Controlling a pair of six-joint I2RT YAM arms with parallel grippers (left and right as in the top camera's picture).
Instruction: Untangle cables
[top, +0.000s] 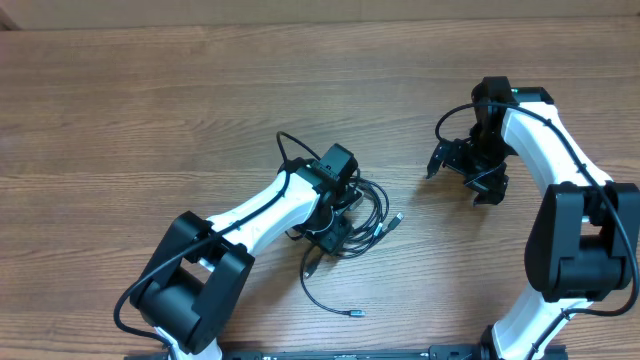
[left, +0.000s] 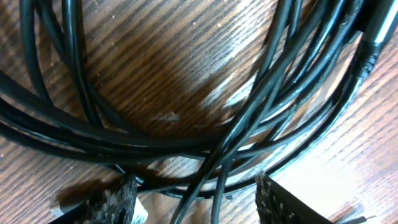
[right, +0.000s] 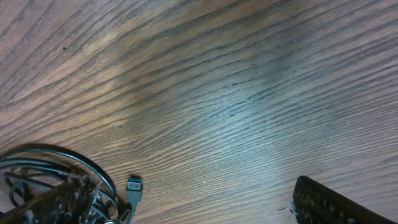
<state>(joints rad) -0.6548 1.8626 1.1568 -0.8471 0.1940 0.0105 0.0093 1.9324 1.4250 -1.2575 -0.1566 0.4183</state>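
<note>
The left pincer (left: 196, 188), jaws parted over the thin black tangled cables (left: 155, 143) on the wooden bench (left: 168, 62), should pinch one strand only; the right pincer (top: 460, 180) gapes empty.

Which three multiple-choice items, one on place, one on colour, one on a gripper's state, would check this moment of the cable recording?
1. Where on the table does the bundle of cables lie?
A. at the far edge
B. near the middle, below the left gripper
C. hanging off the near edge

2. What colour are the cords?
A. white
B. red
C. black

3. How does the right gripper stand?
A. open, over bare wood, holding nothing
B. shut on a plug
C. shut on a loop of cord

Answers:
1 B: the overhead view shows the left arm's end over the bundle, about mid-table.
2 C: every cord is black in all three views.
3 A: its fingers stand wide apart with only wood between them.
</note>
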